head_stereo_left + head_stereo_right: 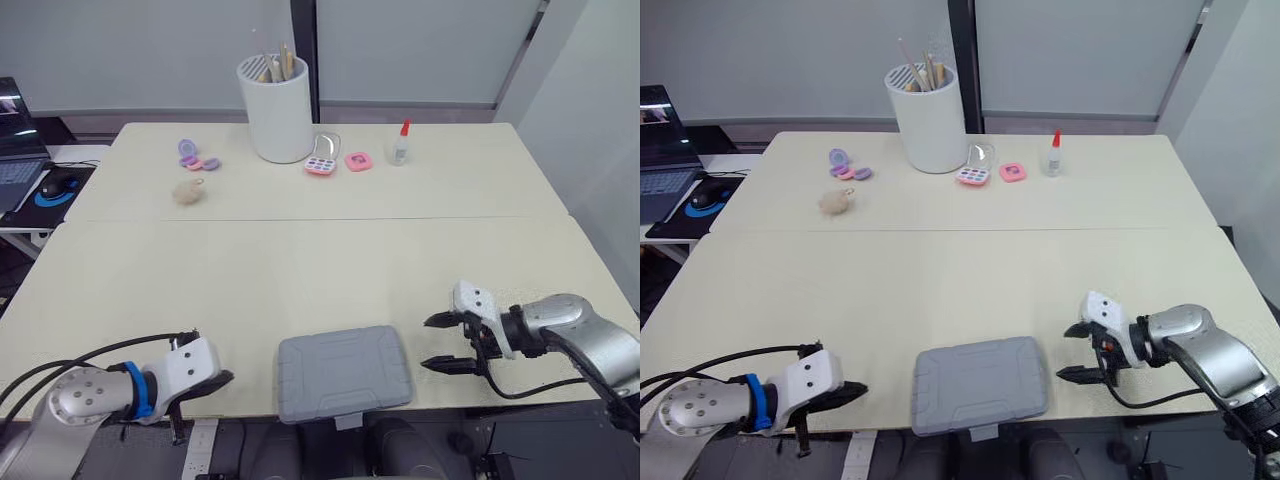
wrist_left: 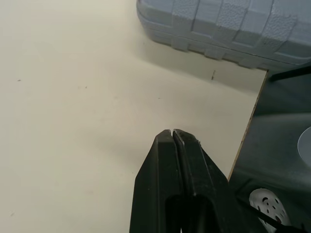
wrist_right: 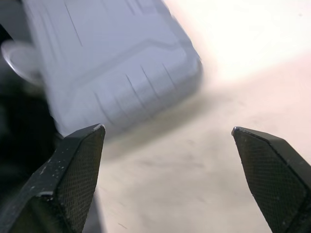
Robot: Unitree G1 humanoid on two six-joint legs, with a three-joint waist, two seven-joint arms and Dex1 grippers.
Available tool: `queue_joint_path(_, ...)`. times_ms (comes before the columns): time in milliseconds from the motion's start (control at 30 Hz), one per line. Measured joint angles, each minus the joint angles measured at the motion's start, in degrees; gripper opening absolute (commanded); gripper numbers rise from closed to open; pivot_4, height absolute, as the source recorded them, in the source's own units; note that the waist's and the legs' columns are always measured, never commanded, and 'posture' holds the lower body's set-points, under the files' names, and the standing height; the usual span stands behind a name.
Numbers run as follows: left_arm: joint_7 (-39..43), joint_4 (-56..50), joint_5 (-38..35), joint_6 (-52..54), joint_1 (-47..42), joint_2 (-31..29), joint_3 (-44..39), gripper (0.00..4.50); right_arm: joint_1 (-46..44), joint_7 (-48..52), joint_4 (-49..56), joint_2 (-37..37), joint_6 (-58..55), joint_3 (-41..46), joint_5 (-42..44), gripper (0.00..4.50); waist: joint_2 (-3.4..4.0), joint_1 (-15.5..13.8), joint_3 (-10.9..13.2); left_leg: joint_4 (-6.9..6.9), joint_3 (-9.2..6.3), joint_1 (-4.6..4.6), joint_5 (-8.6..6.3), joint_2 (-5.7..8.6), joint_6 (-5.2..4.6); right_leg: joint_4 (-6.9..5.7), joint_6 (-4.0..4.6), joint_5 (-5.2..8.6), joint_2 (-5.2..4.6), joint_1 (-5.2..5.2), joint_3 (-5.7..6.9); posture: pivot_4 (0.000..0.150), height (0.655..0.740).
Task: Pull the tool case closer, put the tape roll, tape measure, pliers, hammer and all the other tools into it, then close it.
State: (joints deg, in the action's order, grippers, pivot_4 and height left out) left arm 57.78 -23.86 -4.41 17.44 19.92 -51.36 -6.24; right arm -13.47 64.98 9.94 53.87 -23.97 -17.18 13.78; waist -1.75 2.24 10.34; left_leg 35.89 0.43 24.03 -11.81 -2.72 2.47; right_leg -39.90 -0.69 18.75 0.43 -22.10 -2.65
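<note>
From the head camera: the grey tool case [image 1: 345, 372] lies lid down at the near edge of the worktop [image 1: 320, 260], its latch tab hanging over the rim. It sits between my left gripper [image 1: 222, 381] and my right gripper [image 1: 428, 342], and touches neither. A white cup [image 1: 278, 110] of sticks, a glue bottle [image 1: 401, 143] and a few small pink and purple trinkets sit well apart at the far side. I can see no tape roll, tape measure, pliers or hammer lying out.

From my left wrist: my jaws are clenched together on nothing, hovering over bare worktop near its edge, with a corner of the case ahead of them.

From my right wrist: my jaws stand wide apart and empty, and the end of the case lies beyond them, blurred.

As I judge it, the pulling-in and packing look done and the closing step is in hand or just finished. Whether the latch has caught I cannot tell. The next move would call for a press on the lid or the tab to confirm it, with care not to nudge the case off the edge.
</note>
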Motion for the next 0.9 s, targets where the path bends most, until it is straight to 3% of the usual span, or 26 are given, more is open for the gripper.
queue_joint_path(133,-2.2,1.6,1.8,0.1,-3.2,2.1,5.5,0.00,0.6,-0.2,-1.7,0.0,10.0,-2.5,-8.1,2.45,-0.01,-0.1,0.0,0.02,-0.11,0.01,0.00,-0.03,0.00,-0.04,0.04,-0.02,0.07,0.02,0.05,0.150,0.7400)
queue_joint_path(467,-5.7,0.1,4.0,5.5,-5.0,3.0,11.7,0.00,5.2,-2.1,3.9,-2.3,11.2,-4.0,-13.7,0.15,-0.02,-0.3,0.0,0.07,-0.17,-0.05,0.00,0.00,0.00,-0.06,0.23,-0.13,0.05,0.14,0.08,0.150,0.7400)
queue_joint_path(900,-11.5,-3.7,6.3,17.2,-11.9,9.8,19.7,0.00,7.4,-4.0,12.1,-5.6,-1.5,-4.2,-14.7,0.01,0.07,-0.6,-0.1,0.19,-0.32,-0.28,0.01,0.09,0.01,-0.04,0.10,-0.11,0.05,0.54,0.18,0.150,0.7400)
